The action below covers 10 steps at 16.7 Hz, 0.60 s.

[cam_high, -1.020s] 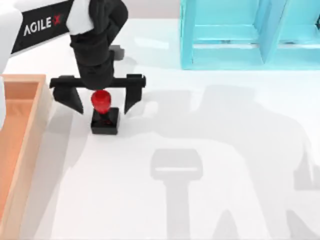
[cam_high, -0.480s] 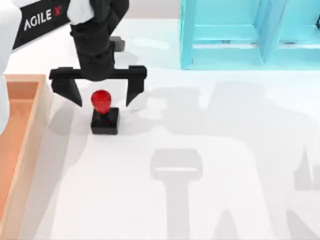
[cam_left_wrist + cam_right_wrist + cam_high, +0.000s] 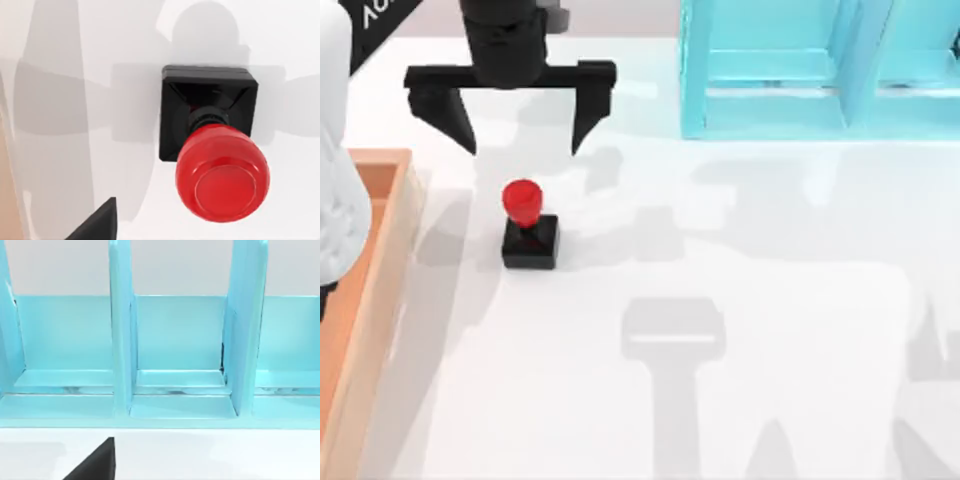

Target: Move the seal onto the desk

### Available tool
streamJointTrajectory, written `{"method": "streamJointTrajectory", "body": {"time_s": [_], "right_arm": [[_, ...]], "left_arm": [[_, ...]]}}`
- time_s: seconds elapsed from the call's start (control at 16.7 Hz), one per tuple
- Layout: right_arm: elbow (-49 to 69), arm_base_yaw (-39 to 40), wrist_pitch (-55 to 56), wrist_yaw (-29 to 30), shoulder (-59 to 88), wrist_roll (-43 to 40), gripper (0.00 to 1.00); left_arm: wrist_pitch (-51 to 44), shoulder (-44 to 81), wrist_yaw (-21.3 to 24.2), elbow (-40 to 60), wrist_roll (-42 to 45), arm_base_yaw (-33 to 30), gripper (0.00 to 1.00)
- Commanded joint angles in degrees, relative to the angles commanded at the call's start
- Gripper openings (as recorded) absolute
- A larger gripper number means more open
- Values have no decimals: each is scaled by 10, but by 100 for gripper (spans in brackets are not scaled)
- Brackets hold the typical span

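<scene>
The seal (image 3: 528, 226), a black square block with a glossy red knob, stands upright on the white desk (image 3: 740, 270) left of centre. My left gripper (image 3: 517, 128) hangs open above and behind it, its two black fingers spread wide and clear of the knob. In the left wrist view the seal (image 3: 212, 150) is seen from above, with one black fingertip (image 3: 97, 226) off to the side and apart from it. One fingertip (image 3: 96, 464) of my right gripper sits far to the side of the right wrist view, so the gripper is open with nothing in it.
An orange-brown wooden tray (image 3: 382, 260) runs along the left edge of the table. A turquoise shelf unit (image 3: 770, 110) stands at the back right, and its compartments (image 3: 177, 355) face the right wrist camera. Arm shadows fall across the desk's middle.
My left gripper has risen and drawn back from the seal, staying open. The seal has stayed where it stood on the desk.
</scene>
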Motion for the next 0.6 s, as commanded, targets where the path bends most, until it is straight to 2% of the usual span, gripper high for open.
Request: {"method": "streamJointTrajectory", "body": {"time_s": [0.36,0.6], "right_arm": [[0,0,0,0,0,0,100],[0,0,0,0,0,0,100]], "left_arm": [[-141,22,1,170,0,2,100],[-169,27,1,204,0,2,100]]}}
